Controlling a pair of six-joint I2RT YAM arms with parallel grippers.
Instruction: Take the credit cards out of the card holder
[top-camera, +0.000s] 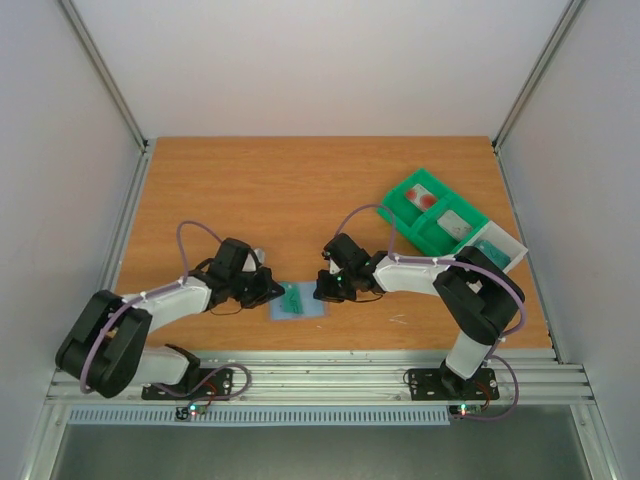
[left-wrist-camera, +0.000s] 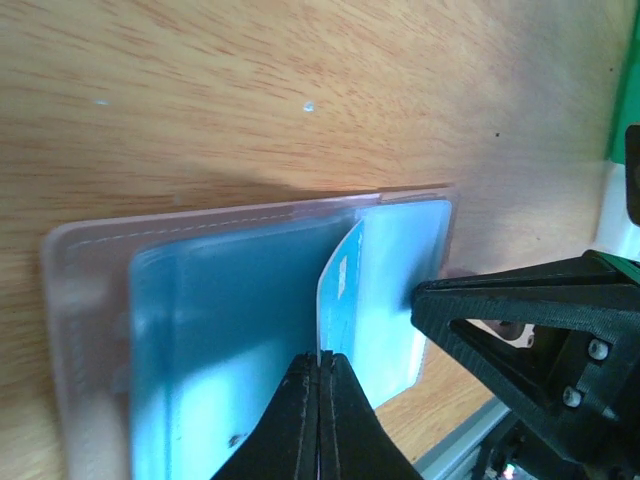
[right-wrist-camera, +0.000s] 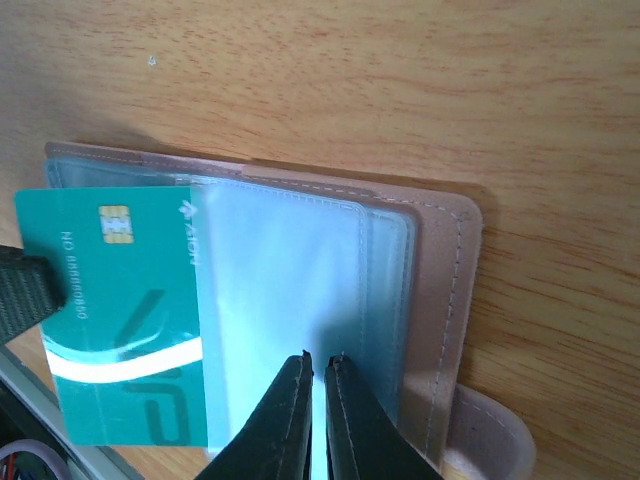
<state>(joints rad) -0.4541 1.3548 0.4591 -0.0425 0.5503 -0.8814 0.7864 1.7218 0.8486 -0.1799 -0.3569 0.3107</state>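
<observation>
**Teal card pinched at the holder's mouth, two cards in the tray**

At the left, the left gripper (left-wrist-camera: 320, 362) is closed on the edge of the teal card (right-wrist-camera: 120, 320). In the left wrist view the card rises curved and edge-on from between the fingertips. In the right wrist view one dark finger shows at the card's outer end.

The card holder (right-wrist-camera: 440, 260) lies spread open on the worktop (top-camera: 280, 190), near its front edge and between the two arms. Its grey-blue inside faces up and a tan border runs around it. The teal card sticks out sideways from the holder toward the left arm, chip and printed number in plain sight. Its other end meets the rim of a clear pocket (how much of it remains inside cannot be told, as the pocket is frosted).

Just to the right, the right gripper (right-wrist-camera: 317, 362) has its fingers drawn together with only a sliver between them. The tips are set down on the holder's clear-pocket panel. Whether they pinch the plastic or only press on it cannot be told.

Further right and back, well apart from the holder, stands the green tray (top-camera: 400, 205). A red card (top-camera: 425, 198) lies in its far compartment and a grey card (top-camera: 457, 222) in the next one. The contents of the pale end section are unclear.
</observation>
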